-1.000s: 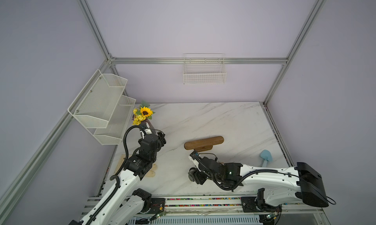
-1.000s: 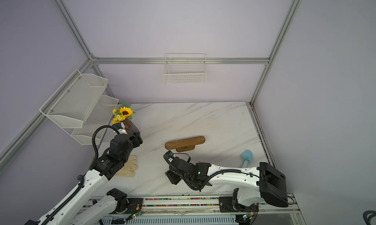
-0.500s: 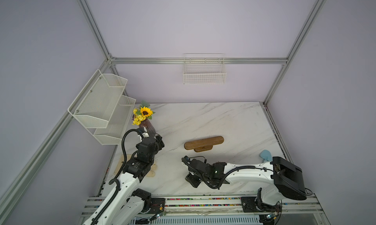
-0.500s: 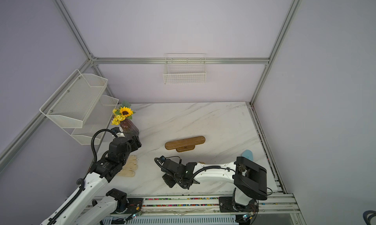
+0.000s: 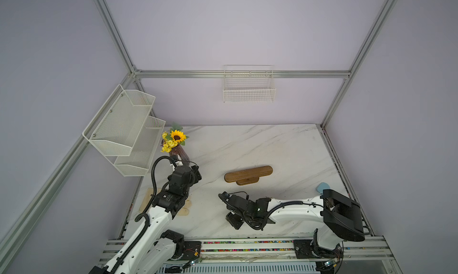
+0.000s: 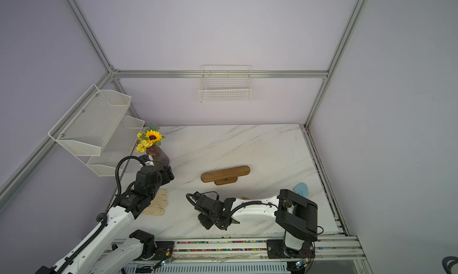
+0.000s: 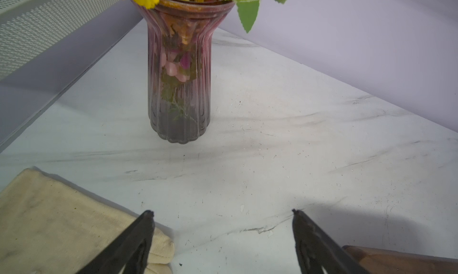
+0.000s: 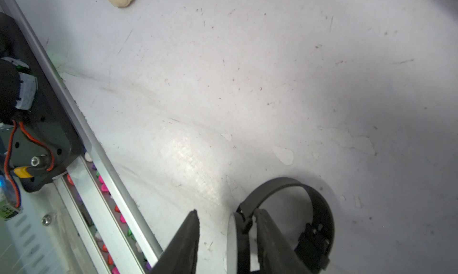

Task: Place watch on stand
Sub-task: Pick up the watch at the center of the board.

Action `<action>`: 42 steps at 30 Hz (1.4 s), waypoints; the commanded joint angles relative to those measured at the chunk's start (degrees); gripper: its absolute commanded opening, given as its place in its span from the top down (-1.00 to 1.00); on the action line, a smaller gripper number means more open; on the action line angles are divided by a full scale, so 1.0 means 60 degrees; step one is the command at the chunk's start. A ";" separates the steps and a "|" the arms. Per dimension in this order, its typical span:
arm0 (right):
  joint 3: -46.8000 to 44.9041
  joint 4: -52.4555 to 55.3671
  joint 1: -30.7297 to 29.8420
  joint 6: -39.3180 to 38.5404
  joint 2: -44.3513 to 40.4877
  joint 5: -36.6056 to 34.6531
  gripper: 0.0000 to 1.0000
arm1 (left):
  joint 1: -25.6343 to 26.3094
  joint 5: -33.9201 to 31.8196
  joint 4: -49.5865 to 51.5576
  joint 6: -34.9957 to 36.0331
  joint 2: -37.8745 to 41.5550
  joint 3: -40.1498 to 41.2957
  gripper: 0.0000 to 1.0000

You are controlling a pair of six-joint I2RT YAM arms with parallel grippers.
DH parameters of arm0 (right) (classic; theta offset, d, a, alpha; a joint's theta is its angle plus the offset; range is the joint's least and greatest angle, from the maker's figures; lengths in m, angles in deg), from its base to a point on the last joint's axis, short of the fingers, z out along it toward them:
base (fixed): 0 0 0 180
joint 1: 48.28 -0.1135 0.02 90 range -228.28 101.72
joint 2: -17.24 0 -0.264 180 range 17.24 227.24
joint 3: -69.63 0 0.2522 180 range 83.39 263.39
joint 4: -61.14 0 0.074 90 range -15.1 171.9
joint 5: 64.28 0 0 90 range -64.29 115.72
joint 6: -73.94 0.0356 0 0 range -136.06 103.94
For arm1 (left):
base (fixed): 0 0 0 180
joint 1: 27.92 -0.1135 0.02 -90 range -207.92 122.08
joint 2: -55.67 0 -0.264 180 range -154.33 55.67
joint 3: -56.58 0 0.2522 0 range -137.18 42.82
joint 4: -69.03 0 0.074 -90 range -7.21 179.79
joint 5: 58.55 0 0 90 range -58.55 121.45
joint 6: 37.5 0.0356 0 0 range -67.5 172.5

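Watch (image 8: pixel 319 210): found on the marble table (image 8: pixel 223 74) close to the front rail. Its black strap is buckled into a loop and stood on edge, and the pale case is turned toward the right gripper. In both top views it is hidden under that gripper.
Right gripper (image 8: pixel 226 212): lowered over the watch, with the jaws partly apart and set astride the case. One finger appears to be against the case on the loop side. A gap is seen between the other finger and the case, so no firm hold is shown.
Left gripper (image 7: pixel 223 223): held wide apart with nothing between the fingers, above bare table. It is faced toward the vase (image 7: pixel 179 86), and a beige glove (image 7: pixel 62 223) is seen beside one finger.
Stand (image 5: pixel 248 174): set near mid-table and bare, well apart from the watch and farther from the rail.
Long axis: the bar is laid across the table, nearly parallel to the front rail. One rounded end is pointed toward the left arm and is seen just beside the left gripper in the left wrist view.
Nearer arm: the watch is reached by the right arm alone.
Step in hand: the grasp is judged unfinished.
Next move: once the watch is held, the loop is judged to need carrying away from the rail. It would then be threaded over a rounded end, with its opening lined up with the bar's length.
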 commanded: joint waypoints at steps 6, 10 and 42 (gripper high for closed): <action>-0.0108 0.0070 0.0068 0.0017 -0.0294 -0.0334 -0.02 | -0.0118 -0.0046 -0.0247 -0.0353 -0.0148 0.0117 -0.74; -0.0146 0.0215 0.0081 0.0046 -0.0573 -0.0375 0.02 | -0.0120 0.0007 -0.0278 -0.0396 -0.0262 0.0138 -0.74; -0.0210 0.0103 0.0234 -0.0011 0.0011 0.0605 0.26 | -0.0191 -0.0070 -0.0337 -0.0380 -0.0261 0.0265 -0.65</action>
